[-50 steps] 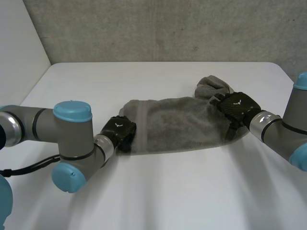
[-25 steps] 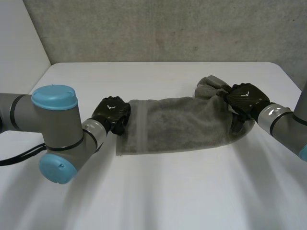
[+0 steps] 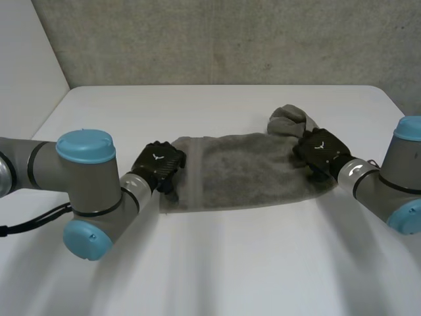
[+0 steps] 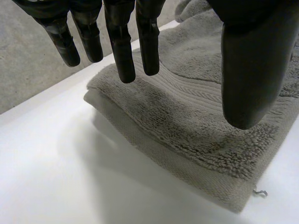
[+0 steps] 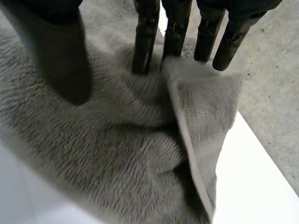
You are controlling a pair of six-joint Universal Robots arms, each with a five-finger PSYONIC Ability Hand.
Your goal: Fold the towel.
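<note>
A grey towel [image 3: 243,168] lies folded on the white table [image 3: 217,263], its long axis running side to side across the head view, from one hand to the other. The end toward the robot's left is flat and square, with a woven band crossing it just inside the edge. The end toward the robot's right is rumpled, with a bunched lump sticking out toward the far side of the table. The left hand [image 3: 158,168] sits at the neat end. In the left wrist view its fingers [image 4: 120,46] hang straight and spread above the stacked layers of the towel [image 4: 187,121], with the thumb held well apart from them, and it has hold of nothing. The right hand [image 3: 321,153] rests on the rumpled end, just beside the lump. In the right wrist view its fingers [image 5: 145,37] are straight, their tips pressed into a raised fold of the towel [image 5: 117,154]. Its thumb is set down on the pile to one side, so the hand is spread wide and pushing, with no cloth pinched.
</note>
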